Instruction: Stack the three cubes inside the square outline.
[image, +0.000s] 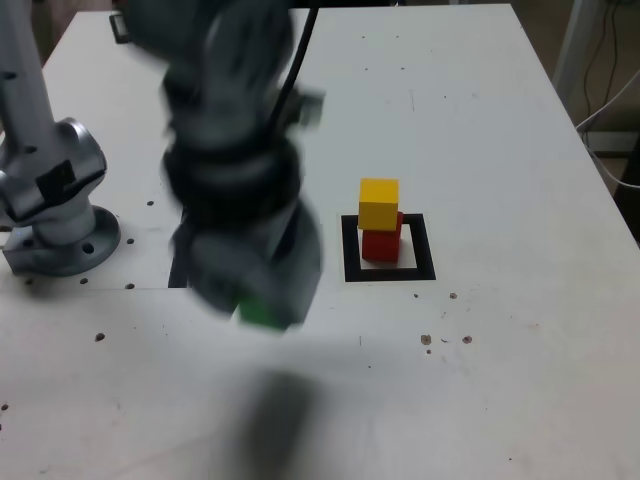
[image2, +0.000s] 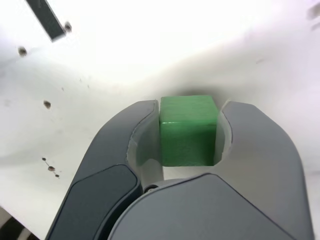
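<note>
The worktop (image: 500, 330) spreads wide and pale here; over it, on the exterior view's left, hangs the arm (image: 235, 150), blurred; the pincer (image2: 189, 132) is closed on the green cube (image2: 188, 131), one finger against each side of it; to the exterior view's right of the arm we have the square outline (image: 426, 250), lying flat, black around white; and inside it the stack, red cube (image: 381, 246) at the bottom, yellow cube (image: 379, 204) sitting on top, with the green one well apart from both!
</note>
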